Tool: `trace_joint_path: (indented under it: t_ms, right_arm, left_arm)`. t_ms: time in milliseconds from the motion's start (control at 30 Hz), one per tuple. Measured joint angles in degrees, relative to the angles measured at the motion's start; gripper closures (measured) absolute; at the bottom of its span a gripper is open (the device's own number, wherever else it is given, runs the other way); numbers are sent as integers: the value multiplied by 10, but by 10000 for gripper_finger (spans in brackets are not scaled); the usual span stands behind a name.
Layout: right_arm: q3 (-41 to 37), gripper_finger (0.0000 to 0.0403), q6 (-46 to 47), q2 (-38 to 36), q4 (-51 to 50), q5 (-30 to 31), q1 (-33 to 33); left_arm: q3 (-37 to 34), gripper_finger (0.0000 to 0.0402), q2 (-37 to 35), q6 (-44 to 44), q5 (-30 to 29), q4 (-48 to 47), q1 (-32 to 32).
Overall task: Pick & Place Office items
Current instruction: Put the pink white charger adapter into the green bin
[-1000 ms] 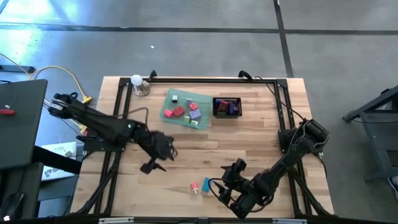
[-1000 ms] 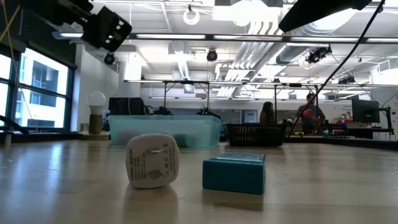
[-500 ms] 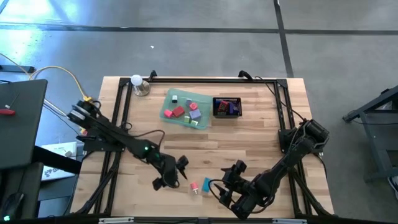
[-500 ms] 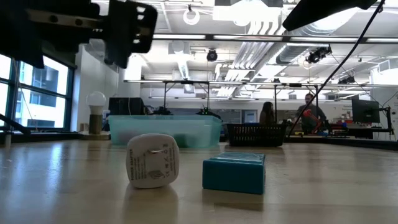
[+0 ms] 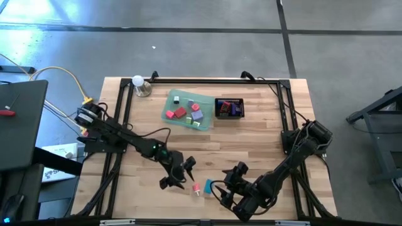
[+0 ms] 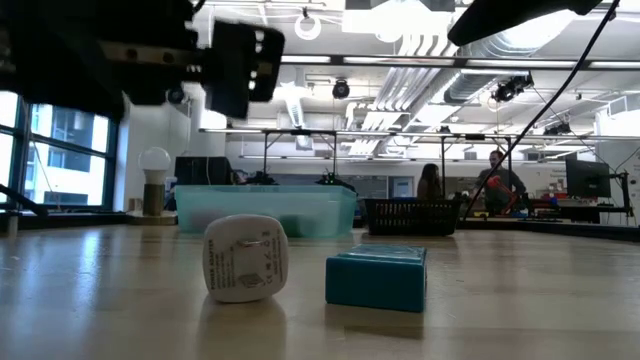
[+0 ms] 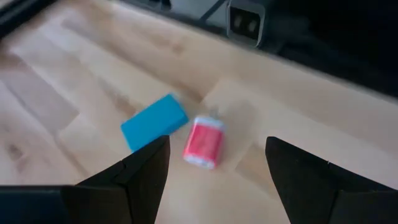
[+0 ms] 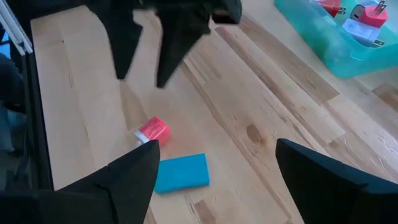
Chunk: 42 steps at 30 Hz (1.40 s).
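Hovering above the desk near its front edge, the left claw is released, its two fingers spread wide with nothing between them. Just beyond it, toward the front, lie two office items side by side: a red-and-white power adapter and a teal block, close together. From the left wrist view the adapter sits in the gap ahead of the spread fingers, with the block close beside it. In the low view the adapter shows its white end and the block stands right of it.

The right claw waits at the front edge, just right of the block, likewise released and empty, its fingers apart.

The other items lie well away toward the back edge: several red, pink, white and green pieces in the green tray, and more in the black basket just right of it. A white lamp stands near the back left corner. People show in the room behind.
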Motion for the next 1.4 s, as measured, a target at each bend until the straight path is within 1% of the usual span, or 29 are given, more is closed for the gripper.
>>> trace_joint_path:
  t_ms: [67, 167, 267, 367, 500, 733, 867, 1033, 1233, 1400]
  right_arm:
    - [0, 92, 14, 0, 0, 3, 0]
    - [0, 92, 30, 0, 0, 3, 0]
    - [0, 92, 31, 1, 5, 3, 4]
    - [0, 92, 31, 7, 17, 3, 8]
    - [0, 92, 31, 18, 22, 1, 11]
    - [0, 92, 31, 28, 29, -14, 13]
    - [0, 92, 31, 28, 31, -14, 15]
    - [0, 92, 31, 27, 32, -14, 15]
    - [0, 92, 30, 27, 32, -12, 15]
    - [0, 92, 30, 27, 32, -12, 15]
  left_arm:
    - [0, 143, 11, 8, -9, 1, 5]
    - [0, 143, 41, 15, -14, 31, 6]
    - [0, 143, 75, 12, -21, 77, 6]
    - [0, 143, 100, -10, -21, 121, 6]
    - [0, 143, 113, -31, -24, 137, 6]
    - [0, 143, 133, -31, -24, 149, 5]
    - [0, 143, 151, -30, -24, 178, 5]
    - [0, 148, 168, -15, -20, 181, 5]
    - [0, 168, 168, -8, -10, 182, 5]
    - [0, 210, 168, 1, -10, 182, 5]
